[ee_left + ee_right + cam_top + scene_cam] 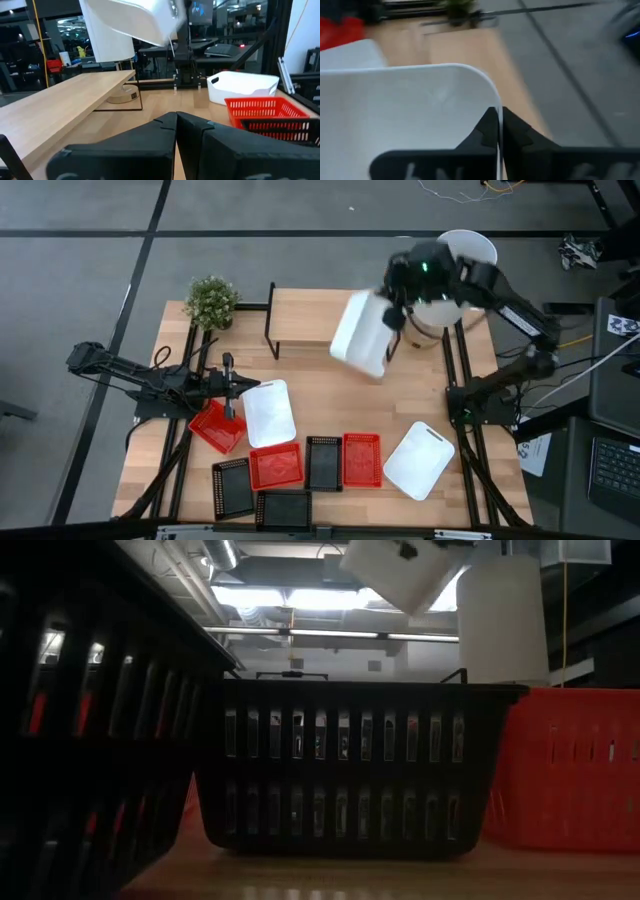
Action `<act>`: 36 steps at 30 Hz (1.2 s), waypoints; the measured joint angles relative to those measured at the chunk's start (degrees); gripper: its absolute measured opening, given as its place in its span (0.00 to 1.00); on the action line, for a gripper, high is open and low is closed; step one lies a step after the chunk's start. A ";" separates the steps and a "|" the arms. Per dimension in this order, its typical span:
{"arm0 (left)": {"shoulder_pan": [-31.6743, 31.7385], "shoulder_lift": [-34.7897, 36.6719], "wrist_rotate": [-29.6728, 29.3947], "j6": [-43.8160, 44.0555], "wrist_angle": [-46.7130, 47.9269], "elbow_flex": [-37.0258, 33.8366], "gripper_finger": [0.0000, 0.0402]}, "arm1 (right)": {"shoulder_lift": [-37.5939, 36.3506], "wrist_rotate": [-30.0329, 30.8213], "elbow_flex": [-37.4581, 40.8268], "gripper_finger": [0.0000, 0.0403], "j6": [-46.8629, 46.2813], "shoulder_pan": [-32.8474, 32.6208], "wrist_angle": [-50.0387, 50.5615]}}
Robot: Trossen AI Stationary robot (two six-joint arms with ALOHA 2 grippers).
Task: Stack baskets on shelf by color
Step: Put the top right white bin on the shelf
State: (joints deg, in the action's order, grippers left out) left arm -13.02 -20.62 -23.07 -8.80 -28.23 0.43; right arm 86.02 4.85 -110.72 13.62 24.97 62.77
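Black mesh baskets (340,768) lined the table's near edge, while the right claw (392,315), clamped on a tilted white basket's (362,333) rim, held it above the shelf's (305,317) right end, long axis running front-to-back.

White basket (361,333) tilted above shelf (306,317), eight baskets on table

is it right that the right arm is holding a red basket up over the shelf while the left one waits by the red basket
Not quite: the basket held up by the right gripper over the shelf is white, not red, as the high view shows. The left gripper does wait by the red basket.
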 joint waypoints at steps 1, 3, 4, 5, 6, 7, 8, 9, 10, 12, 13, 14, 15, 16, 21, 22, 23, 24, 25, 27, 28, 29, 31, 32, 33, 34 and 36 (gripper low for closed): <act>-0.01 0.00 0.00 -0.63 0.00 0.00 0.00 | 3.20 2.14 -5.08 0.00 2.22 0.82 1.94; 0.00 0.02 -0.02 -0.81 0.02 0.00 0.00 | 9.97 6.16 -15.30 0.00 5.38 2.69 6.48; 0.00 0.00 0.00 -0.81 0.04 0.00 0.00 | 13.66 7.12 -20.34 0.00 6.60 3.95 9.44; -0.02 0.00 0.00 -0.81 0.04 0.00 0.00 | 17.09 7.25 -24.57 0.00 8.01 5.27 12.42; -0.01 0.01 -0.03 -0.79 0.08 0.00 0.00 | 18.50 7.17 -24.29 0.00 9.52 6.45 12.24; 0.00 0.00 0.00 -0.80 0.09 0.00 0.00 | 18.31 6.88 -21.06 0.00 11.26 7.67 10.09; 0.00 0.01 0.01 -0.84 0.12 0.01 0.00 | 18.78 6.24 -18.92 0.00 13.10 9.02 9.66; -0.01 0.00 -0.03 -0.88 0.08 0.02 0.00 | 19.44 5.99 -17.57 0.00 14.37 10.16 9.95; 0.00 0.00 0.00 -0.87 0.05 0.02 0.00 | 20.17 5.39 -16.69 0.00 14.94 11.12 10.30; 0.04 0.02 -0.02 -0.89 0.07 0.02 0.00 | 22.18 4.23 -15.57 0.00 14.85 12.57 10.66; 0.04 0.02 -0.02 -0.89 0.07 0.02 0.00 | 23.15 2.92 -15.49 0.00 14.55 13.27 10.08; 0.04 0.00 -0.01 -0.89 0.07 0.02 0.00 | 23.90 1.28 -15.67 0.00 13.98 13.67 9.63; 0.04 0.01 -0.01 -0.89 0.07 0.03 0.00 | 24.49 0.63 -16.64 0.00 13.79 13.77 9.97; 0.04 0.02 0.00 -0.89 0.08 0.04 0.00 | 24.87 0.12 -17.82 0.00 14.03 13.75 9.92; 0.04 0.02 -0.02 -0.87 0.09 0.04 0.00 | 26.05 -0.77 -20.94 0.00 16.28 14.81 11.16; 0.04 0.01 -0.02 -0.89 0.07 0.04 0.00 | 26.19 -0.49 -20.94 0.00 16.58 15.05 11.55; 0.04 0.00 -0.02 -0.89 0.07 0.04 0.00 | 26.20 -0.40 -20.95 0.00 16.89 15.32 11.60; 0.04 0.00 -0.02 -0.88 0.09 0.04 0.00 | 26.08 -0.19 -21.09 0.00 17.39 15.49 11.75; 0.04 0.00 -0.02 -0.89 0.09 0.04 0.00 | 25.92 -0.20 -21.18 0.00 18.04 15.60 12.12; 0.04 0.02 -0.02 -0.89 0.09 0.04 0.00 | 25.89 -0.57 -21.20 0.00 18.32 15.75 13.02; 0.04 0.00 -0.02 -0.89 0.09 0.04 0.00 | 26.07 -0.94 -21.20 0.00 18.36 15.74 13.09; 0.04 0.00 -0.02 -0.89 0.09 0.04 0.00 | 26.20 -1.62 -21.18 0.00 18.37 15.78 13.09; 0.04 0.00 -0.02 -0.89 0.11 0.04 0.00 | 26.25 -2.19 -21.18 0.00 18.57 15.81 13.31; 0.04 0.01 -0.02 -0.91 0.12 0.04 0.00 | 26.19 -2.13 -21.18 0.01 19.21 15.81 13.50; 0.04 0.01 -0.02 -0.98 0.15 0.04 0.00 | 26.17 -1.87 -21.18 0.02 19.76 15.81 13.78; 0.04 0.00 -0.02 -1.09 0.18 0.04 0.00 | 26.17 -1.44 -21.18 0.04 19.96 15.81 14.04; 0.04 0.00 -0.02 -1.29 0.22 0.04 0.00 | 26.17 0.28 -21.16 0.10 20.24 15.81 14.06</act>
State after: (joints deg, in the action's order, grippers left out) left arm -12.97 -20.62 -23.09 -10.09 -28.01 0.47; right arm 112.18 5.13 -131.87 33.86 40.77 76.82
